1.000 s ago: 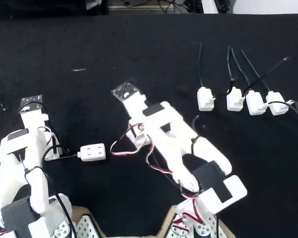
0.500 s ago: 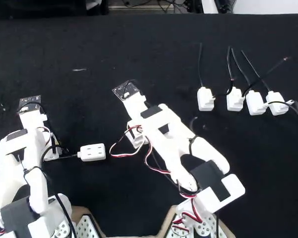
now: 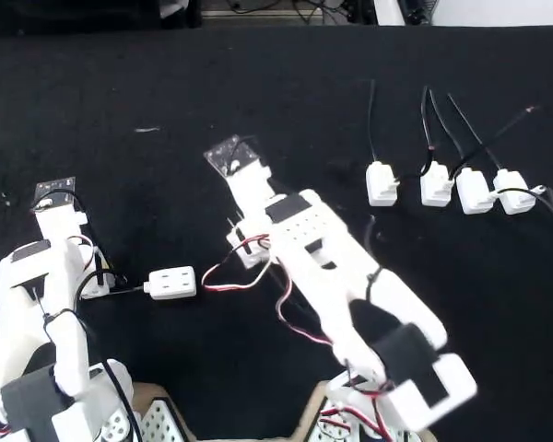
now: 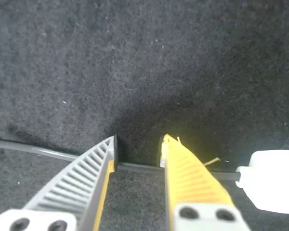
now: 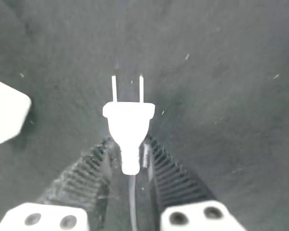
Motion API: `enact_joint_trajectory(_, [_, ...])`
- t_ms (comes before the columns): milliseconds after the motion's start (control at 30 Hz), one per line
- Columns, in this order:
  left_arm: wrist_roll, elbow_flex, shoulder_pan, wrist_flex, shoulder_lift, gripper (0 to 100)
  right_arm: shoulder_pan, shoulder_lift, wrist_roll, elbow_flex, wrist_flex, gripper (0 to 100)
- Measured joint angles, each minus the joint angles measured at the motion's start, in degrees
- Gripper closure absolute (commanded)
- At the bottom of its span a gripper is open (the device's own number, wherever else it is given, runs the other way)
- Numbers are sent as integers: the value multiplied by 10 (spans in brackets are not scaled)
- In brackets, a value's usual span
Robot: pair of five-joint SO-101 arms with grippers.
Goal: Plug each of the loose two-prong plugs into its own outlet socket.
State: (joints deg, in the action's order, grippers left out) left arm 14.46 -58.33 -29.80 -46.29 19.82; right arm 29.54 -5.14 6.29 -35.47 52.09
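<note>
— What was the right-hand pincer up to?

— The right gripper (image 5: 129, 143) was clamped on a white two-prong plug (image 5: 129, 115). Both ribbed fingers pressed on its narrow neck, and the wider body stood clear of the tips. The prongs (image 5: 114, 89) pointed straight away from the gripper, side by side, and touched nothing. A pale lead ran back between the fingers. Whether the plug rested on the cloth or hung just over it, I couldn't tell.

— And the other one?

— The left gripper (image 4: 138, 144) stood apart, one finger grey, the other yellow. A thin dark cord (image 4: 48, 153) ran across right at the tips. I couldn't tell if they touched it. That cord led to a white outlet socket (image 3: 172, 283) lying flat just beside the left arm, slots facing up.

— What were they working on?

— A table under black cloth (image 3: 166, 83), speckled with lint. The right arm lay stretched over the middle of it, the left near the front corner. Past the far edge I saw a strip of floor with loose cables (image 3: 286, 9).

— Anything else on the cloth?

— Four white corded pieces (image 3: 381, 182) sat in a row on the right side, well apart from both grippers, their black leads trailing toward the far edge. Three sat close together, and the fourth stood a little off. A white block (image 5: 7, 110) also lay near the held plug, off to one side of the prongs.
</note>
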Motion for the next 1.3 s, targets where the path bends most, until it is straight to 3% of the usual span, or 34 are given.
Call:
enact_joint_trajectory(233, [0,0,0,0,0,845,4,-45,2,0,-36,988])
enact_joint_trajectory(367, [0,32,-8,-11,-7,845,32,-90,41,-4,-60,988])
enact_joint_trajectory(667, [-2,271,-20,-222,-7,841,81,-172,55,-142,-199,988])
enact_joint_trajectory(900, [-69,375,60,-282,-7,840,98,-218,33,-210,-248,988])
enact_joint_trajectory(1300, [-166,390,256,-291,-8,840,100,-335,0,-324,-343,988])
